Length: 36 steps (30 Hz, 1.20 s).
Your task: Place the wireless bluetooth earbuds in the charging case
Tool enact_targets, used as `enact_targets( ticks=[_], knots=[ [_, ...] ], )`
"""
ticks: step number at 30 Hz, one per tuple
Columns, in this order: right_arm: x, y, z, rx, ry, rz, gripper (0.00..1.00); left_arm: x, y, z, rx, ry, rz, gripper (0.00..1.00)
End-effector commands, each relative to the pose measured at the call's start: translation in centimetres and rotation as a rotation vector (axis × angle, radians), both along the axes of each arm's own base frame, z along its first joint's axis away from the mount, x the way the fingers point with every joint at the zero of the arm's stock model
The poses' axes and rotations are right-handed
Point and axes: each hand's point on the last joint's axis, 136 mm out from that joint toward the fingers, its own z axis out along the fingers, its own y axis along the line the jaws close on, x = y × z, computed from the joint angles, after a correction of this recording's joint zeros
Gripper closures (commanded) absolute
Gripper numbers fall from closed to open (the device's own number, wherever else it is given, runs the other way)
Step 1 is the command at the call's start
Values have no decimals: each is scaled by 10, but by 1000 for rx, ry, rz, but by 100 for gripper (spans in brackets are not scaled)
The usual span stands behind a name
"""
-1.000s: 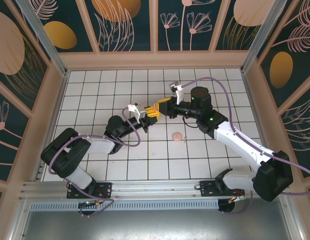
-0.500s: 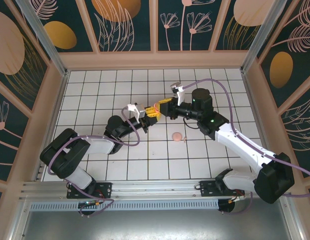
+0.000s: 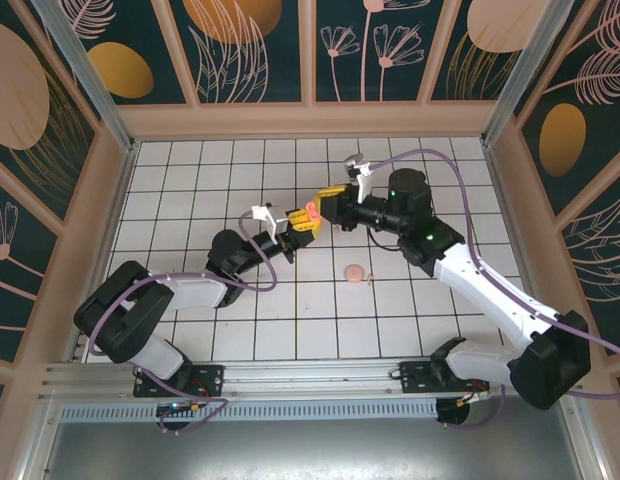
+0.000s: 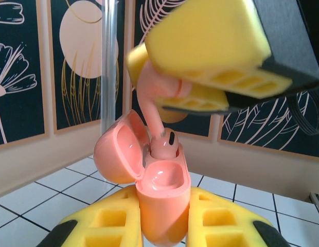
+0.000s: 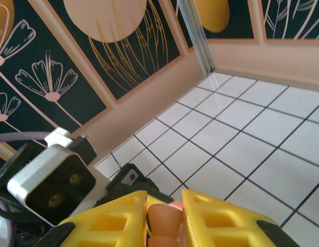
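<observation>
Nearest the left wrist camera, the left gripper [image 4: 162, 224] has its yellow fingers clamped on the lower body of the charging case [image 4: 160, 188], held upright above the white tiles [image 3: 190, 160] with its lid [image 4: 118, 149] hinged back to the left. Just above it, an earbud [image 4: 160, 141] stands stem-down, with its tip at the mouth of one socket; how deep it sits cannot be told. Beyond, the right gripper [image 5: 164, 211] is pinched on the head of that earbud. The step in hand looks like seating this second bud. The next move calls for a small, straight push along the socket's line, then parting the right fingers without dragging the bud out. Farther off on the tiles lie a pink round disc [image 3: 356, 272] and, just beside it, a tiny pale pink bit [image 3: 371, 279]; the other bud is already in the case
</observation>
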Motion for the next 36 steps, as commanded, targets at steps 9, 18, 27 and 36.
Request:
enact_targets(
  ticks=[9,18,27,36],
  knots=[
    [-17,5,10,19,-24,67,77,0,0,20,-31,-50,10,89],
    [-16,10,-10,-3,15,86,78,-2,-1,23,-39,-55,0,89],
    [-9,10,-17,-5,18,61,78,-7,-2,27,-49,-70,-27,89],
    [-9,13,-32,-26,53,65,78,-7,-2,33,-65,-76,-31,88]
  ],
)
